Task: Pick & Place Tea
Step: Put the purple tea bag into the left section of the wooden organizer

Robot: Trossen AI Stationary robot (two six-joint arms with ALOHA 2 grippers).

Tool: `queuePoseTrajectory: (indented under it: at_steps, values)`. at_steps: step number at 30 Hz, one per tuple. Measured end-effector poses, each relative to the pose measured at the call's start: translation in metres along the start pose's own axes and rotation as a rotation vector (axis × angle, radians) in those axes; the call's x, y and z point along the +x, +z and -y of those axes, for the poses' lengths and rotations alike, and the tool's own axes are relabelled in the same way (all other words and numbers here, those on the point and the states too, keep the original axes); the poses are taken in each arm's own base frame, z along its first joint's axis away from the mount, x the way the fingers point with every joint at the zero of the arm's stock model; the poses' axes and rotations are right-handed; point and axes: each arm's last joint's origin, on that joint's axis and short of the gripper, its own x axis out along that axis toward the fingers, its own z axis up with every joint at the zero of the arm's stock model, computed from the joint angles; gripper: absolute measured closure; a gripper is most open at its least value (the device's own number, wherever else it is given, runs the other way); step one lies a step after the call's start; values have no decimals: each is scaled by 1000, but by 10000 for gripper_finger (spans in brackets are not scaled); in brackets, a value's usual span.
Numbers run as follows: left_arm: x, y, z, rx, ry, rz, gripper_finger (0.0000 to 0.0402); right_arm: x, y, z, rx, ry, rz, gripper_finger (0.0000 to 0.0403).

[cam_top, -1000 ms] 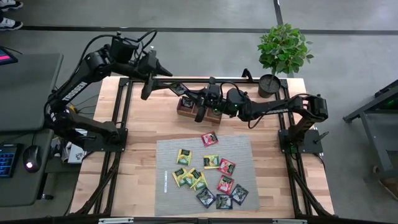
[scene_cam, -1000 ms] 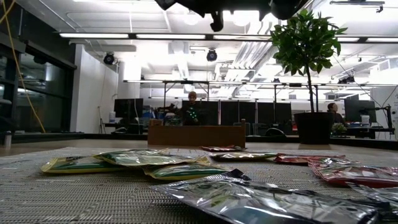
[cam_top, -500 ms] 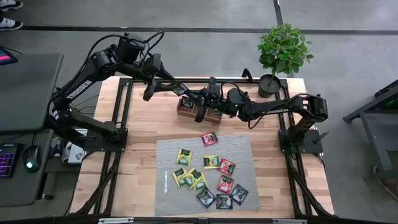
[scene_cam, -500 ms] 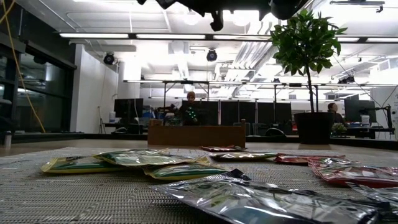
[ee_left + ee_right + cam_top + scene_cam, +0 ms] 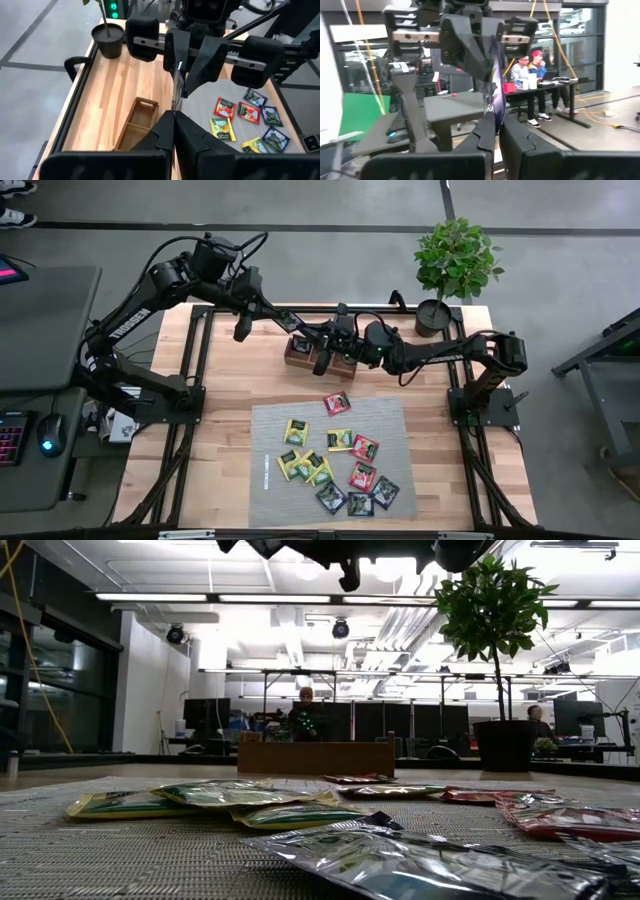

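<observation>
- Presently one dark tea sachet point(image 5: 176, 85) hangs edge-on in the air above the wooden tray point(image 5: 137, 117), pinched from both ends at once.
- Left gripper point(image 5: 174, 117) is clenched on one edge of that sachet; its fingers meet flat on the packet.
- Right gripper point(image 5: 496, 122) faces it nose to nose above the tray, and its fingers are also clamped on the sachet's opposite edge.
- This looks like a handover between the arms, with both sides gripping.
- To do it well, one gripper should let go fully before either arm pulls away; tugging while both hold could tear or bend the packet.
- Whichever arm keeps it should then lower straight down over one compartment of the tray and release low, so the flat packet does not flutter out.
- About a dozen other sachets point(image 5: 337, 400), yellow-green, red and black, lie scattered on the grey mat point(image 5: 390, 420), on the near side of the tray, some overlapping.
- Beyond the tray's far right corner stands a potted plant point(image 5: 455, 255), well apart from the work.
</observation>
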Motion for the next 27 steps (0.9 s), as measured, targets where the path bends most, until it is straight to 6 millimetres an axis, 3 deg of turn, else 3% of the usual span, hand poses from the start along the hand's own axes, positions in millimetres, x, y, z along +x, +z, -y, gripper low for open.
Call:
queuePoseTrajectory:
  at_steps: [4,13,16,21,27]
  values:
    - [0,-1,0,5,5,-11,400,0,0,1,-27,-46,5,353]
    - [0,-1,0,26,16,-16,401,0,0,2,-32,-74,2,214]
    - [0,-4,-1,40,53,-55,401,-6,6,4,-54,-111,-80,175]
    - [12,-14,-7,87,71,-189,401,-36,34,7,-101,-209,-286,152]
    - [55,-27,-27,167,21,-376,401,-85,69,8,-49,-256,-454,151]
